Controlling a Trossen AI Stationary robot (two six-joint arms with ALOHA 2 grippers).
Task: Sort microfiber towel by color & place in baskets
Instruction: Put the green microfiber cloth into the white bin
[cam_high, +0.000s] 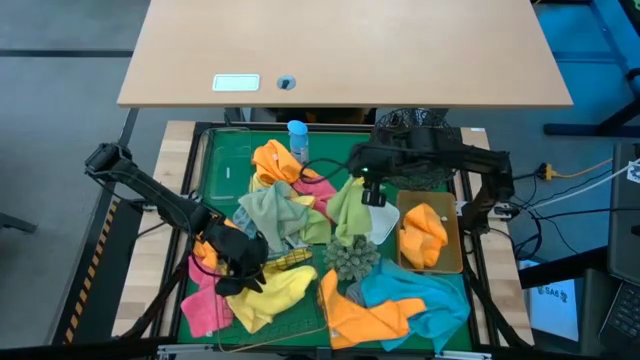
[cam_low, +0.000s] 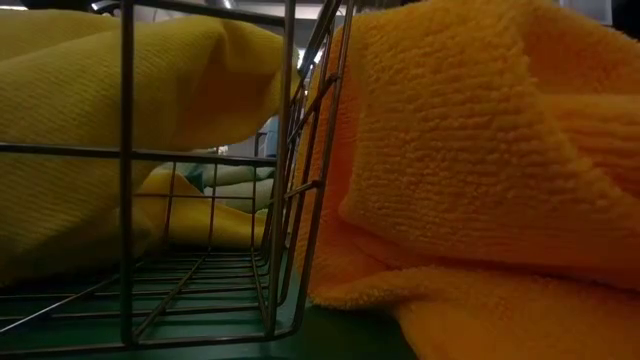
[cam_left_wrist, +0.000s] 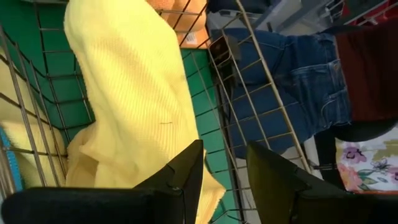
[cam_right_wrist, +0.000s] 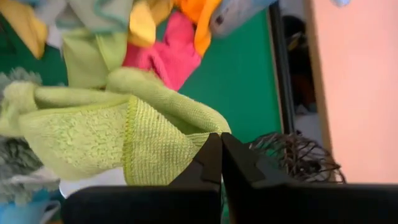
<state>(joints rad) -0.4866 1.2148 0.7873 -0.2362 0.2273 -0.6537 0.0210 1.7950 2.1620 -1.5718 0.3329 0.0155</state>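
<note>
Two arms are busy over the green-matted bench (cam_high: 400, 180), each mid-sort. Left gripper (cam_high: 243, 265), lower left of the high view, sits at the square gold wire basket (cam_left_wrist: 261, 118); its fingers are partly spread with a gap between them, and the pale yellow microfiber towel (cam_left_wrist: 134, 106) hangs into the basket just beside them. I cannot tell if the towel is pinched or already free. Judged step: yellow towel being dropped into the gold basket.

Right gripper (cam_high: 372, 185), centre right of the high view, is fully closed and pinches a lime green microfiber towel (cam_right_wrist: 118, 134), which hangs clear of the pile. Round black wire-mesh basket (cam_right_wrist: 295, 155) lies near it, at upper right of the mat. Tan rectangular tray (cam_high: 448, 262) at right already carries an orange microfiber towel (cam_high: 422, 235). More towels, pink, orange, blue, grey-green, lie heaped mid-mat around a spiky green ball (cam_high: 352, 260); a blue spray bottle (cam_high: 297, 140) stands at top centre.

Next, probably: left backs out of the basket for another towel; right carries the green towel over a basket, likely the black mesh one, and opens.
</note>
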